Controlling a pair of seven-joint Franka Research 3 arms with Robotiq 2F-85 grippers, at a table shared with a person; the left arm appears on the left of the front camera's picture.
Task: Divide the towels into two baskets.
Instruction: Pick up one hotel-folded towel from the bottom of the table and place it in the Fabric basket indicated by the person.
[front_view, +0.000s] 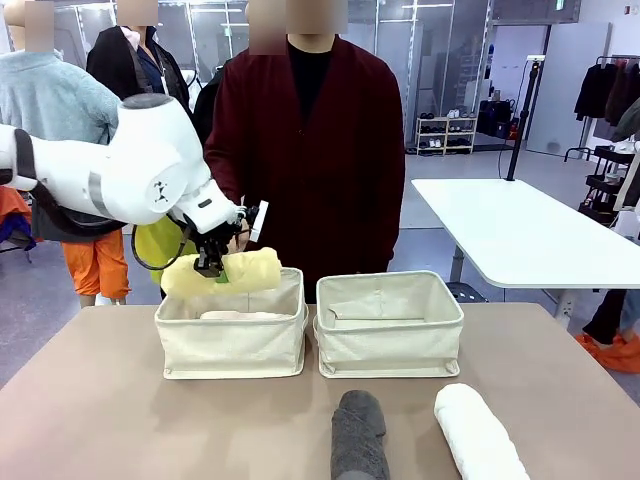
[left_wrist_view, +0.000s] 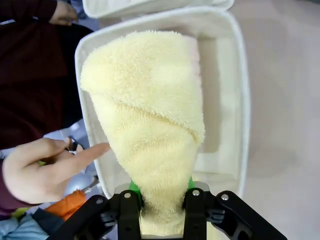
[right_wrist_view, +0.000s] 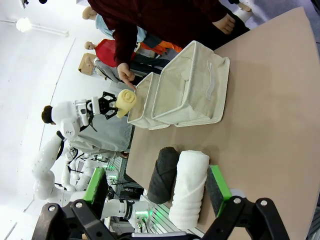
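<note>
Left claw (left_wrist_view: 161, 200): you have it pinching the pale yellow towel (left_wrist_view: 150, 115) near the middle, green pads pressed into the terry on both sides. The rest of the roll sticks out on both sides of the fingers. It hangs in the air above the left basket (front_view: 232, 345), roughly level, along the rim on the person's side.

Towel: fluffy terry, rolled into a log. The outer flap's edge runs diagonally across it. It is squeezed narrow at the pads and fuller toward the ends.

Inside the left basket a cream-white towel (front_view: 240, 315) lies on the bottom. The right basket (front_view: 390, 340) stands just beside the left one.

Left arm: it enters from your left with its big white joint held high and its wrist angled down to the basket. The person's hand (left_wrist_view: 40, 170) is beside the towel, index finger out, the tip at the roll's side.

Right claw (right_wrist_view: 157, 192): fingers spread wide, gripping nothing. Ahead of it the dark grey towel (right_wrist_view: 161, 172) and the white towel (right_wrist_view: 192, 187) lie side by side on the table (front_view: 100, 400). It does not touch them.
</note>
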